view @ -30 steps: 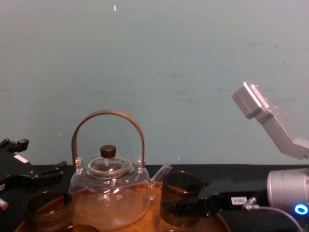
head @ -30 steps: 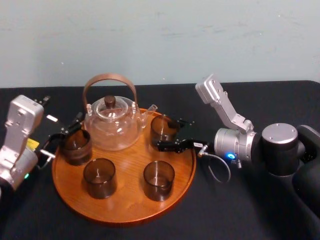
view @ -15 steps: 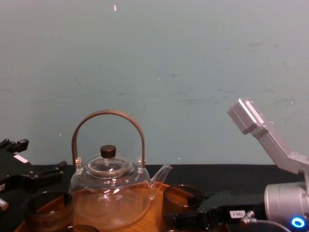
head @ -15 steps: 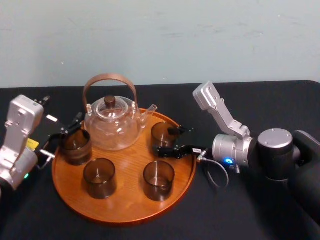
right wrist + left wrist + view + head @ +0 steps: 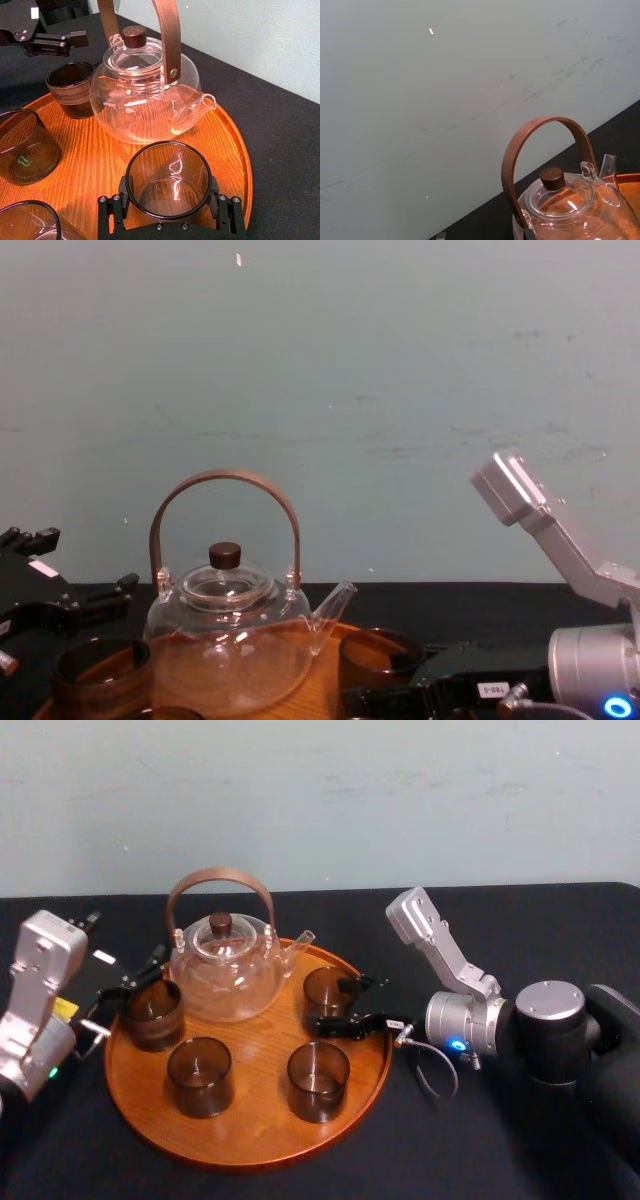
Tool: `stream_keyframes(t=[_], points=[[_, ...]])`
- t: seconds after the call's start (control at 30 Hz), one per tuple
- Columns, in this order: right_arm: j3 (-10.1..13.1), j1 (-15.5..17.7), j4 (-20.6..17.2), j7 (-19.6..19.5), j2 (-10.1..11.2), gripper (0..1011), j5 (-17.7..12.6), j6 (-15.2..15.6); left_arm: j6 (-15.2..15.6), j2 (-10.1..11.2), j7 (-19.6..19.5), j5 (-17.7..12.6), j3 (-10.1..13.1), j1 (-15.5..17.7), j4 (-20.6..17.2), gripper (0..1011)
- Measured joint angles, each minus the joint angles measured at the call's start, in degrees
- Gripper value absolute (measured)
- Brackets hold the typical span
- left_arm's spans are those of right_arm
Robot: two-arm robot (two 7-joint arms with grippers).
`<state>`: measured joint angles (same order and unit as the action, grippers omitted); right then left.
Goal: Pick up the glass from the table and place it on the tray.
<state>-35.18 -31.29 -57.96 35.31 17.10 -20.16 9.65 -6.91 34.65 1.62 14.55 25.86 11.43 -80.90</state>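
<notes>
I am pinching the glass (image 5: 167,170) in my right gripper (image 5: 167,200), low on the tray (image 5: 107,160) beside the teapot (image 5: 145,95) spout — I am planning to let go slowly and back straight out, my left gripper (image 5: 135,982) idling at the tray's left edge.

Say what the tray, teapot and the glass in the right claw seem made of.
The tray: wood, orange-brown, grain visible. The teapot: clear glass, see-through, glinting; handle probably wood. The glass, held by the right claw: smoky brown translucent glass, glossy rim.
</notes>
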Motion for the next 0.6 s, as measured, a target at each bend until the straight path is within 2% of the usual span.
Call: stream_keyframes(t=[0.33, 0.5, 0.6], points=[[-0.02, 0.07, 0.06, 0.01, 0.05, 911, 0.00, 0.14, 0.00, 0.00, 0.00, 0.00, 0.00, 0.00, 0.00, 1001], [-0.05, 0.10, 0.12, 0.01, 0.08, 1002, 0.11, 0.32, 0.00, 0.00, 0.00, 0.00, 0.00, 0.00, 0.00, 1001], [-0.04, 0.10, 0.12, 0.02, 0.07, 1002, 0.10, 0.32, 0.00, 0.00, 0.00, 0.00, 0.00, 0.00, 0.00, 1001]])
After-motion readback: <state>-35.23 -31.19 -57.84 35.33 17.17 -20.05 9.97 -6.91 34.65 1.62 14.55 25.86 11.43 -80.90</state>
